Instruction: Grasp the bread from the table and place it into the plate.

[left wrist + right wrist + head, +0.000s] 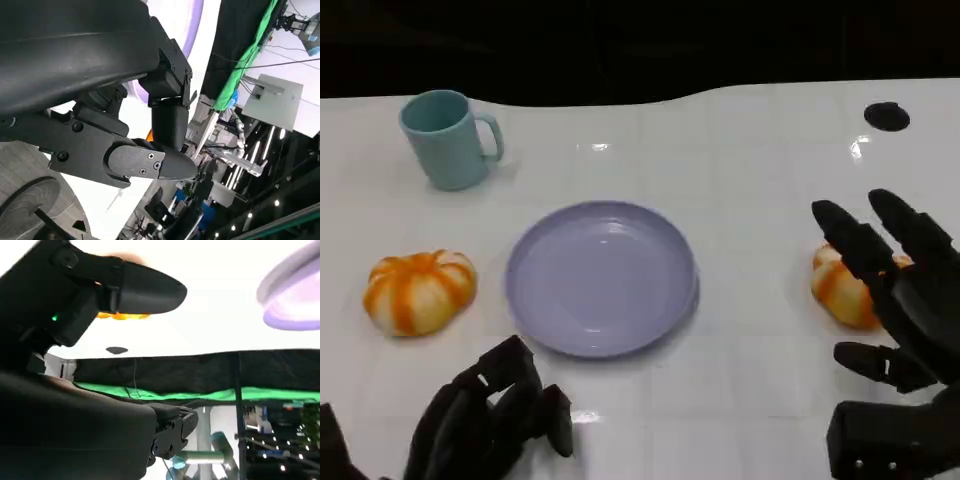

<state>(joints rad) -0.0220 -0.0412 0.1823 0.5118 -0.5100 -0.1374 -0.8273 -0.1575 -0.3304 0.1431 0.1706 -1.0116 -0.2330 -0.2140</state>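
Two orange-and-white striped bread rolls lie on the white table. One bread [419, 290] sits left of the lilac plate [601, 276]. The other bread [838, 285] lies right of the plate, partly hidden by my right hand [900, 300]. That hand hovers at this bread with fingers spread and holds nothing. In the right wrist view a strip of bread [120, 316] shows just beyond a finger, and the plate's rim [295, 300] is off to one side. My left hand [490, 415] lies near the table's front edge, in front of the plate, fingers curled in on nothing.
A teal mug [448, 138] stands at the back left. A small black round mark [887, 116] sits at the back right of the table. The table's far edge borders a dark background. Bare white surface surrounds the plate.
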